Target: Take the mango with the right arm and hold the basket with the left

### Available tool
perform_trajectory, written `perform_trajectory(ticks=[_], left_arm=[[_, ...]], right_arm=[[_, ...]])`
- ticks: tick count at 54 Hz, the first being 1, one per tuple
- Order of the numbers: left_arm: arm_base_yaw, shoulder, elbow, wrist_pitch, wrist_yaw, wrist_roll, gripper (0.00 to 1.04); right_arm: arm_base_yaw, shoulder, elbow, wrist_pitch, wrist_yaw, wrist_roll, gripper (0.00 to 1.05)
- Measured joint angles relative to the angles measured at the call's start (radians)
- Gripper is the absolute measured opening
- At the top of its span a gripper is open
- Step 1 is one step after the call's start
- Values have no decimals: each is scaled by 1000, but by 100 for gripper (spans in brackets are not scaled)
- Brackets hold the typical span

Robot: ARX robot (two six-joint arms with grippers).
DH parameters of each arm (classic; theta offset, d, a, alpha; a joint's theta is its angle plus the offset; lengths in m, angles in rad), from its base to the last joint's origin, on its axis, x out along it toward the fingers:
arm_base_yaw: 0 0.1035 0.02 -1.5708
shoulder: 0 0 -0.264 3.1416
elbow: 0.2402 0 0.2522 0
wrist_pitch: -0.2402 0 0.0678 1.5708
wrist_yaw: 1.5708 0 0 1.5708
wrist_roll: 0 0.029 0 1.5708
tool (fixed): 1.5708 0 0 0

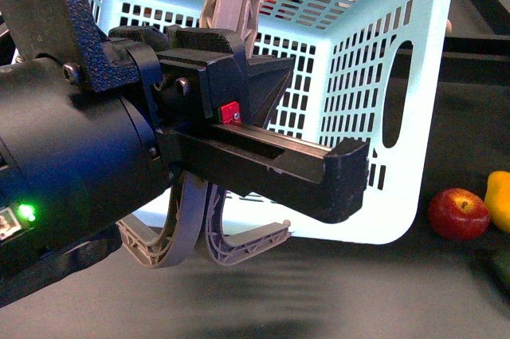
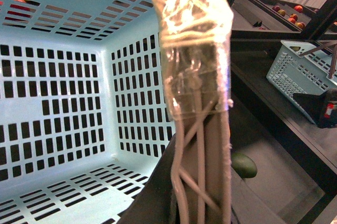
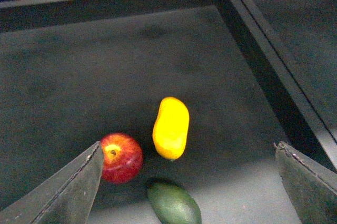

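The mango (image 3: 170, 128) lies on the counter (image 3: 79, 76), just beside a red apple (image 3: 121, 157) and a green fruit (image 3: 174, 203), below the right gripper (image 3: 188, 145), whose jaws are wide and empty. Reaching looks like the step in hand; the next move calls for descending and closing across the mango's narrow width. The left gripper (image 1: 319, 175) seems clamped on the handle (image 2: 197, 103) of the basket (image 1: 382, 76). Only the right wrist view shows the mango whole.

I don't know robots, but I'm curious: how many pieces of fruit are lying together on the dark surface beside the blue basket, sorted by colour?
Red: 1, the apple
Yellow: 1, the mango
Green: 1, an oval fruit
Total: 3, all lying outside the basket
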Motion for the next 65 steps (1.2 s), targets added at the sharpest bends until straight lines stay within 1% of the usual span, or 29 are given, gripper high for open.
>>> perform_trajectory(ticks=[8,22,28,47,65], left_arm=[[0,0,0,0,1,0,9],[0,0,0,0,0,0,9],[0,0,0,0,0,-1,9],[0,0,0,0,0,0,9],[0,0,0,0,0,-1,9]], right_arm=[[-25,256,133,45,50,11,97],[-36,500,306,47,101,21,97],[-30,592,395,13,128,31,97],[3,792,616,-74,188,50,97],[14,921,745,-116,224,47,97]])
